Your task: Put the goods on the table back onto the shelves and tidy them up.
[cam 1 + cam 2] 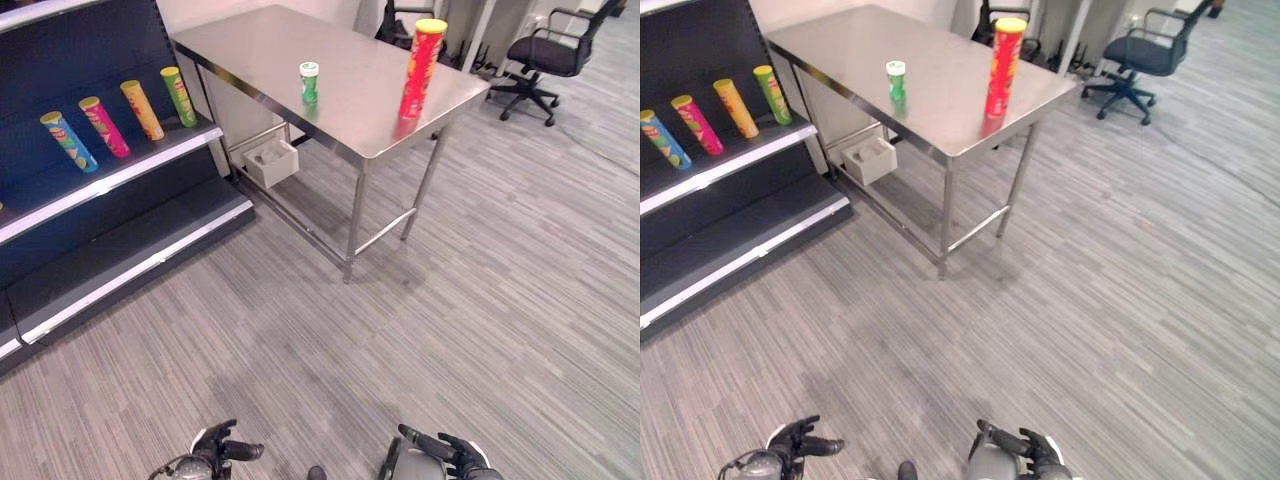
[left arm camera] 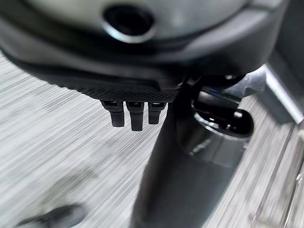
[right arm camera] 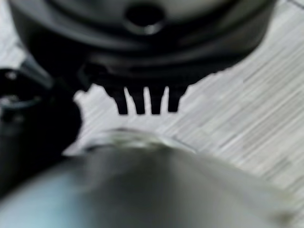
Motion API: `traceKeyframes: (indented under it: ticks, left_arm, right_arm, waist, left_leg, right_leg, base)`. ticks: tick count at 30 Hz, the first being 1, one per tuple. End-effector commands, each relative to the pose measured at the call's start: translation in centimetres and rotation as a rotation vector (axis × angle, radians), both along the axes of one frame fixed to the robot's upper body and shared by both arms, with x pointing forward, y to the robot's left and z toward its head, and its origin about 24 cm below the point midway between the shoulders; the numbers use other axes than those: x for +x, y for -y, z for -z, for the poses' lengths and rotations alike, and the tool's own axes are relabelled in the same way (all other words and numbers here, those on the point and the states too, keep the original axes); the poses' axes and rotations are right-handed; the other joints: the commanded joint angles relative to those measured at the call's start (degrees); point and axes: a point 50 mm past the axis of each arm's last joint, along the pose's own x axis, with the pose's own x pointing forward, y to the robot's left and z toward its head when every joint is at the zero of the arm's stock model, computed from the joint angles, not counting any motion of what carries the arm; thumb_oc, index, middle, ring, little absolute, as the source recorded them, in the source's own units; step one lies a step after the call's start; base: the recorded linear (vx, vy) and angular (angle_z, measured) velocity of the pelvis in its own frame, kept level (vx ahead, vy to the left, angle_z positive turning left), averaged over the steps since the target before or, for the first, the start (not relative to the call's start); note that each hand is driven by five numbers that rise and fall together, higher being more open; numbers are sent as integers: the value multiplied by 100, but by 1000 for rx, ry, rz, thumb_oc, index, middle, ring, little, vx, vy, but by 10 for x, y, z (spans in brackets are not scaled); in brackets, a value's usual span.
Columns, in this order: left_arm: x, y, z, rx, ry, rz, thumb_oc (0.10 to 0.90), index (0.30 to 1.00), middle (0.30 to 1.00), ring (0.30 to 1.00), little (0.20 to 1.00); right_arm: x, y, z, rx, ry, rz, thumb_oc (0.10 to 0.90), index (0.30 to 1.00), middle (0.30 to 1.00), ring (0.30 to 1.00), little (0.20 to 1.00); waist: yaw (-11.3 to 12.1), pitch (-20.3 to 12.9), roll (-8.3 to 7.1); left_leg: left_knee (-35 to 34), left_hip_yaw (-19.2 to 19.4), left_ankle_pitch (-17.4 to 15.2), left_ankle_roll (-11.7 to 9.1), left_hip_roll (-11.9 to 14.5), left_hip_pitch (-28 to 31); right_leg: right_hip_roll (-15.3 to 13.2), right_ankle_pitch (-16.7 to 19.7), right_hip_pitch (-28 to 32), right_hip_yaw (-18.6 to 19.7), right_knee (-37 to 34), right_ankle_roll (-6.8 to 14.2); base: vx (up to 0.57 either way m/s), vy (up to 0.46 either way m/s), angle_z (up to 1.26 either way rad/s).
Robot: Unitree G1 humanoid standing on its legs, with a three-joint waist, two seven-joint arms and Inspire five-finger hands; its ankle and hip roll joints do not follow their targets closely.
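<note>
Nearest you, at the bottom edge of the head views, the left hand [image 1: 222,447] hangs low over the grey striped floor [image 1: 470,300], fingers loosely spread and holding nothing. The right hand [image 1: 452,455] hangs beside it, fingers straight and relaxed, also empty; both are well apart from the table.

Farther out stands the steel table [image 1: 340,75]. On it you have a tall red can [image 1: 421,68] with a yellow lid, upright near the right front corner, and a short green can [image 1: 309,82] with a white lid, upright nearer the middle of the front edge.

Under the table, a white box [image 1: 270,160] sits on the floor.

To the left, the dark shelves [image 1: 110,180] carry four cans standing upright in a row: a blue can [image 1: 68,140], a pink can [image 1: 104,126], an orange can [image 1: 142,109] and a green tall can [image 1: 179,95].

Beyond the table, a black office chair [image 1: 548,55] stands on the floor.
</note>
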Motion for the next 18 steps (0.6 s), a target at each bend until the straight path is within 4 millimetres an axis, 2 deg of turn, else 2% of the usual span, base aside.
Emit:
traceKeyframes:
  ticks: [1, 2, 5, 6, 10, 12, 14, 15, 16, 17, 18]
  left_arm:
    - [3, -15, -6, 67, 17, 6, 800, 900, 900, 900, 900]
    - [7, -11, -6, 68, 21, 36, 800, 900, 900, 900, 900]
    - [9, -1, -4, 51, 18, 71, 800, 900, 900, 900, 900]
    - [9, 3, -2, 40, 19, 74, 800, 900, 900, 900, 900]
    - [11, 18, -1, 7, 29, 124, 800, 900, 900, 900, 900]
    - [13, 20, -1, 8, 34, 141, 800, 900, 900, 900, 900]
    - [16, 21, -3, -4, 50, 139, 800, 900, 900, 900, 900]
    - [21, 24, -5, -21, 72, 123, 800, 900, 900, 900, 900]
    - [24, 24, -7, -25, 84, 109, 800, 900, 900, 900, 900]
    - [24, 24, -7, -25, 84, 109, 800, 900, 900, 900, 900]
    - [25, 25, -7, -29, 85, 108, 800, 900, 900, 900, 900]
  right_arm:
    - [12, 18, -8, -64, 23, 58, 800, 900, 900, 900, 900]
    - [10, 13, -5, -53, 6, 42, 800, 900, 900, 900, 900]
    - [4, 12, -2, -53, -17, 21, 800, 900, 900, 900, 900]
    - [3, 13, -2, -60, -22, 16, 800, 900, 900, 900, 900]
    - [-3, 21, -3, -88, -42, -2, 800, 900, 900, 900, 900]
    - [-2, 25, -4, -96, -39, 0, 800, 900, 900, 900, 900]
    - [-2, 31, -7, -109, -32, 8, 800, 900, 900, 900, 900]
    - [0, 40, -10, -129, -26, 19, 800, 900, 900, 900, 900]
    - [3, 43, -13, -130, -17, 39, 800, 900, 900, 900, 900]
    - [3, 43, -13, -130, -17, 39, 800, 900, 900, 900, 900]
    - [3, 44, -13, -128, -18, 48, 800, 900, 900, 900, 900]
  waist:
    - [-62, 304, -359]
    - [-183, 327, -431]
    - [-262, 215, -496]
    - [-286, 163, -470]
    - [-373, -28, -350]
    - [-386, -41, -335]
    - [-371, -35, -330]
    - [-259, 168, -396]
    - [-231, 264, -498]
    - [-234, 265, -490]
    - [-225, 278, -494]
  left_leg:
    - [83, 141, 2, -427, 302, -412]
    - [36, 111, -199, -549, 316, -103]
    - [18, -11, -380, -618, 298, 142]
    - [55, -69, -414, -637, 360, 152]
    - [506, -240, -587, -774, 717, 124]
    - [757, -249, -589, -836, 794, 24]
    - [1637, -263, -374, -1027, 965, -265]
    - [3326, -360, 143, -1156, 1121, -1003]
    - [3785, -221, 462, -1176, 1277, -1380]
    - [3808, -228, 451, -1178, 1287, -1394]
    - [3690, -55, 432, -1160, 1422, -1495]
  right_leg:
    - [346, 1304, 1300, 376, -2472, 299]
    - [402, 1705, 1019, 379, -3246, 513]
    - [437, 1892, 1152, 432, -3334, 482]
    - [462, 1925, 1199, 400, -3315, 458]
    - [695, 1704, 1359, 424, -3141, 275]
    - [756, 1612, 1404, 434, -3116, 215]
    - [914, 1366, 1608, 401, -3099, 22]
    - [1036, 1138, 2053, 271, -3210, -252]
    - [1048, 1010, 2235, 203, -3290, -347]
    - [1057, 1009, 2233, 199, -3289, -350]
    - [1064, 954, 2313, 171, -3323, -346]
  base:
    - [447, -169, 30]
    - [427, -163, 42]
    - [368, -174, 73]
    - [307, -220, 42]
    - [248, -242, 20]
    - [127, -170, -3]
    - [175, -297, -9]
    - [176, -395, -4]
    - [119, -317, -12]
    - [82, -133, -10]
    - [94, -23, -15]
